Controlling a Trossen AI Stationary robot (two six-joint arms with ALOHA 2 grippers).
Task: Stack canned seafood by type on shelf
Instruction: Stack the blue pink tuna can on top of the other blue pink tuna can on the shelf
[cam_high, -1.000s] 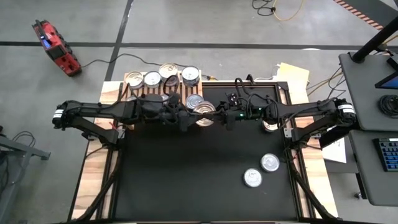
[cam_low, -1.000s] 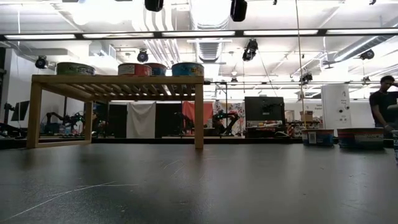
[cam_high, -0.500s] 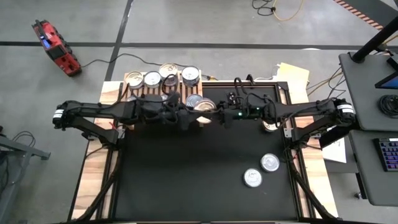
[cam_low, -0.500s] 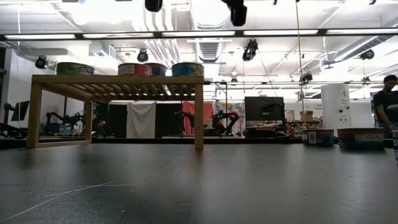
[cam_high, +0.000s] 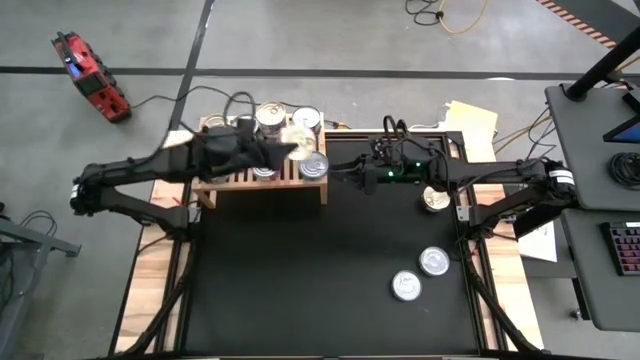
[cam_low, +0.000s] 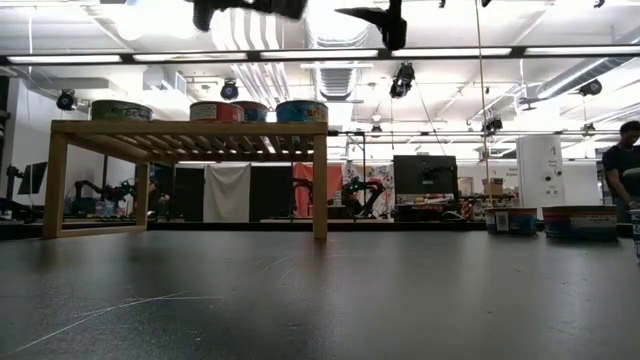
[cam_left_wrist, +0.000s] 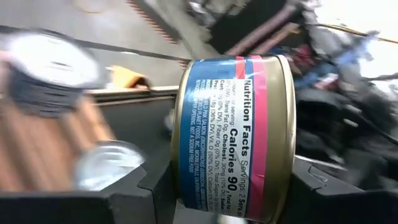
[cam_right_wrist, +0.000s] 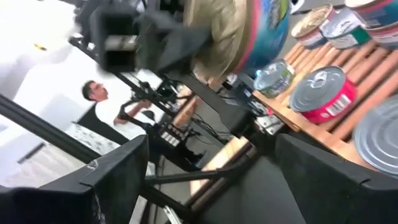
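Observation:
My left gripper (cam_high: 291, 145) is shut on a tin of canned seafood (cam_left_wrist: 233, 124) with a blue and pink label and gold rims. It holds the tin above the right part of the light-wood slatted shelf (cam_high: 235, 176) at the table's far left. Several tins (cam_high: 270, 116) stand on the shelf's top, and the low view shows them in a row (cam_low: 300, 110). To the right of the shelf, my right gripper (cam_high: 342, 173) hangs over the black table, open with nothing between its fingers (cam_right_wrist: 118, 177). My left gripper pinches the tin between its two fingers, one on each flat end (cam_left_wrist: 179, 180). The labelled side wall faces the wrist camera. The fingers reach in from the table's left, nearly level. The tin is turned on its edge and hangs clear above the shelf.
Three more tins stand on the black table: one near the right edge (cam_high: 437, 198) and two toward the near right (cam_high: 433, 262) (cam_high: 406, 286). A person (cam_low: 622, 160) stands in the room beyond the table. Cables run along the right arm.
Both grippers met at the tin just right of the shelf. My right gripper has let go of it and drawn back a little toward the table's right edge. My left gripper has swung toward the far edge with the tin, which now hangs over the shelf.

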